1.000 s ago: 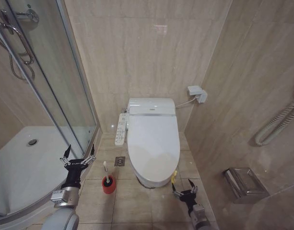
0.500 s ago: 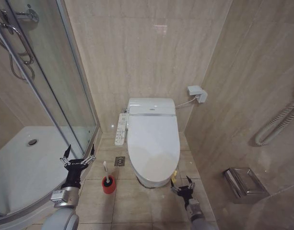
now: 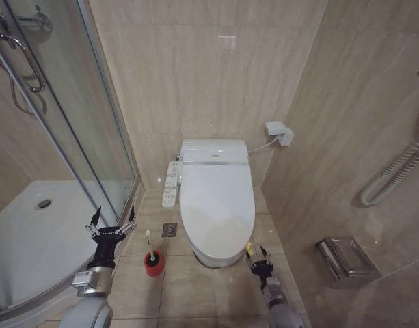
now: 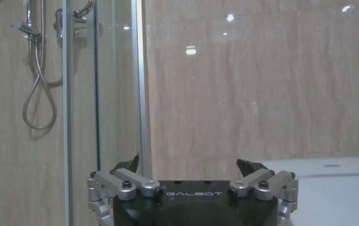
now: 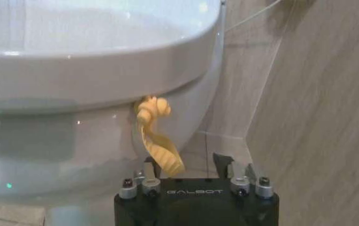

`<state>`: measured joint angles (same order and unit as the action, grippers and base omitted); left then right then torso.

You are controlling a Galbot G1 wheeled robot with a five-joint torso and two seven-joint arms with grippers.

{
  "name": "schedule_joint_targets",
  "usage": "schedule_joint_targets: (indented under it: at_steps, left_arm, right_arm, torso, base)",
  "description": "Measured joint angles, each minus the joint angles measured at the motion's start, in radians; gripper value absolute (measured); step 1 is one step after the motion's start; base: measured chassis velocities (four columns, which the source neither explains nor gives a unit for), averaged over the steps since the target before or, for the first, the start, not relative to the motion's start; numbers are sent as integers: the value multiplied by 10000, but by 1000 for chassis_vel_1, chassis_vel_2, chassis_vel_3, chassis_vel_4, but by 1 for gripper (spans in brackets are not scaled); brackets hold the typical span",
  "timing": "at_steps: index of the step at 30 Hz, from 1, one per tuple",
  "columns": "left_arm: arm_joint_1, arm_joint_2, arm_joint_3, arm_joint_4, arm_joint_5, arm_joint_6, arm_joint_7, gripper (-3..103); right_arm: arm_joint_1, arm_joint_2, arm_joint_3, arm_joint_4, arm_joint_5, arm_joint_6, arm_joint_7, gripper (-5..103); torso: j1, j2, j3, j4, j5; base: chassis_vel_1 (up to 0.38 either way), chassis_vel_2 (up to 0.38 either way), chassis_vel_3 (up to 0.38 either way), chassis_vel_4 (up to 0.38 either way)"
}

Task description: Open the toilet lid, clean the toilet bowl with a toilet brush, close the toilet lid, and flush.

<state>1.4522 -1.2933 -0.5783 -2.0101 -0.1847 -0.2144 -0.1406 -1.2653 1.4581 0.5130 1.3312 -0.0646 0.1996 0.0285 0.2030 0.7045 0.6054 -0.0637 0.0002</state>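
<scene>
While the toilet lid [image 3: 217, 208] lies shut over the toilet bowl [image 3: 210, 258], the right gripper [image 3: 258, 260] sits low at the bowl's front right, just beside the yellow strap loop [image 3: 249, 247] that hangs from the lid's front edge. From the right wrist, the strap loop [image 5: 156, 136] dangles between the gripper [image 5: 188, 162] fingers, which stand well apart; whether either finger touches the strap cannot be told. The lid [image 5: 98, 52] rim overhangs the bowl [image 5: 60, 150] wall just above it.

The left gripper [image 3: 112, 222] hovers beside the shower glass, fingers spread wide, holding nothing. It is above and just left of the toilet brush [image 3: 150, 244], which stands upright in its red cup holder [image 3: 154, 264] on the floor left of the bowl; gripper and brush are apart.

Count: one lid, one bowl, one brush, one holder, one strap loop, two grippers.

Hidden or cut off: the seat and bowl interior lie under the lid; the brush bristles are inside the holder; the left wrist view catches only a corner of the lid [image 4: 336, 193] beyond the left gripper [image 4: 195, 172]; both arms run off the lower edge of the head view.
</scene>
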Motion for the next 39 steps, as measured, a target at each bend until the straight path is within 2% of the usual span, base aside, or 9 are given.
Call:
schedule_joint_targets:
  at_steps: [2, 3, 10, 11, 17, 18, 31, 34, 39]
  left_arm:
    - [0, 0, 1, 0, 0, 0, 0, 100]
    - [0, 0, 1, 0, 0, 0, 0, 100]
    - [0, 0, 0, 0, 0, 0, 0, 100]
    - [0, 0, 0, 0, 0, 0, 0, 100]
    - [0, 0, 0, 0, 0, 0, 0, 100]
    - [0, 0, 1, 0, 0, 0, 0, 100]
    - [0, 0, 0, 0, 0, 0, 0, 100]
    - [0, 1, 1, 0, 0, 0, 1, 100]
    - [0, 0, 1, 0, 0, 0, 0, 100]
  right_arm:
    - [2, -22, 1, 18, 3, 14, -3, 73]
    - [3, -46, 6, 28, 5, 25, -12, 46]
    - [-21, -114, 53, 26, 21, 84, -25, 46]
    - [-29, -119, 57, 23, 24, 92, -30, 19]
    - [-59, -141, 128, 29, 66, 111, -56, 19]
    - [-73, -160, 158, 43, 98, 113, -59, 1]
    - [-499, -575, 791, 492, 838, 279, 164, 0]
    - [-552, -637, 896, 601, 1016, 273, 249, 0]
    - [-650, -629, 933, 1040, 1368, 225, 303, 0]
  torso:
    - [0, 0, -1, 1, 0]
    - [0, 0, -1, 3, 2]
    - [0, 0, -1, -2, 0]
    - [0, 0, -1, -2, -1]
    - [0, 0, -1, -3, -1]
    - [0, 0, 0, -3, -1]
    - [0, 0, 0, 0, 1]
    - [0, 0, 0, -12, -7]
    - [0, 0, 0, -6, -4]
  base:
    - [0, 0, 0, 0]
    - [0, 0, 0, 0]
    - [0, 0, 0, 0]
    - [0, 0, 0, 0]
    - [0, 0, 0, 0]
    - [0, 0, 0, 0]
    - [0, 0, 0, 0]
    - [0, 0, 0, 0]
    - [0, 0, 0, 0]
